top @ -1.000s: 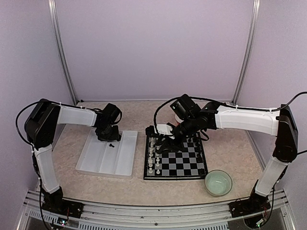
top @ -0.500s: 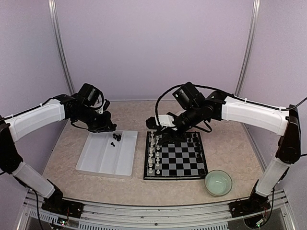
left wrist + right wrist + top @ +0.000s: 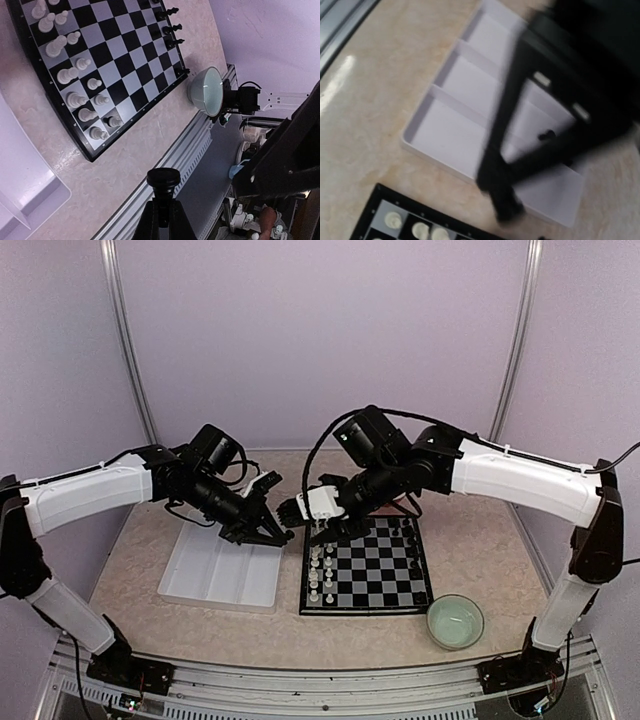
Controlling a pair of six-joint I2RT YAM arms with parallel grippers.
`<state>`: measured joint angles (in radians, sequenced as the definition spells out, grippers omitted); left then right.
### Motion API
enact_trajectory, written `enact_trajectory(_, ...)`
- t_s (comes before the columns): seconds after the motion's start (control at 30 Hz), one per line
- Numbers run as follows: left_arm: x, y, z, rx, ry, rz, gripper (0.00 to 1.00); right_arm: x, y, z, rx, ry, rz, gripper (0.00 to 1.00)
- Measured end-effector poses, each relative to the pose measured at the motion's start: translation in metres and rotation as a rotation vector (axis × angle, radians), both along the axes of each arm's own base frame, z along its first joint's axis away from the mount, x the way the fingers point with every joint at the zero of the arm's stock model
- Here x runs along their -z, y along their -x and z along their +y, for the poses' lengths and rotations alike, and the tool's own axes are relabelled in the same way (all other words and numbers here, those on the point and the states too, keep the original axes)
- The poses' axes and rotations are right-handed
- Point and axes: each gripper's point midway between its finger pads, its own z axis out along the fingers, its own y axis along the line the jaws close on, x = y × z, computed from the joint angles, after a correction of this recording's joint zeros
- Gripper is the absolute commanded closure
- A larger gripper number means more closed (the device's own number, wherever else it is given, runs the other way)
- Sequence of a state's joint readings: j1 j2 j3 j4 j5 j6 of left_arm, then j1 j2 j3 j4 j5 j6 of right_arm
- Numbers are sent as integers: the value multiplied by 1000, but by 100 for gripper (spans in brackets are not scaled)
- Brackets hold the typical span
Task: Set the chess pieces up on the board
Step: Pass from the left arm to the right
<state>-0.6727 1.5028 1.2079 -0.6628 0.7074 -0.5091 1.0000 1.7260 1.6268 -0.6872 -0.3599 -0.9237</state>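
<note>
- The black piece (image 3: 162,179) is clenched in the left tool (image 3: 162,212) by its thin stem, with only one rounded end showing past the fingers. Which end that is I cannot tell. On so narrow a hold it could twist or drop out on the way.
- The board (image 3: 135,65) has white pieces (image 3: 65,75) ranked along its near-left side and a few black pieces (image 3: 170,27) on the opposite side. The held piece likely belongs over there, so a low path across could topple the white rows.
- The right tool (image 3: 312,508) hangs just beside the left one at the board's far-left corner. I cannot tell how its jaws stand, because its own view is blurred. The two tools are close enough to collide, and a bump could jar the piece loose.
- A dropped piece might roll off the bench (image 3: 150,135) toward the rail.
- The tray (image 3: 215,575) holds more black pieces (image 3: 547,134), and a swinging arm could clip its rim.
- The bowl (image 3: 206,91) sits well apart and seems safe.
</note>
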Motion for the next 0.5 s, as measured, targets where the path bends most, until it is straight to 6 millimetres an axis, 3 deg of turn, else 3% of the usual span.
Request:
enact_trajectory(0.2, -5, 10, -15, 55, 56, 40, 100, 21, 16, 9, -35, 65, -52, 52)
enact_trajectory(0.5, 3, 14, -23, 83, 57, 79, 100, 41, 11, 7, -1, 123, -125, 57)
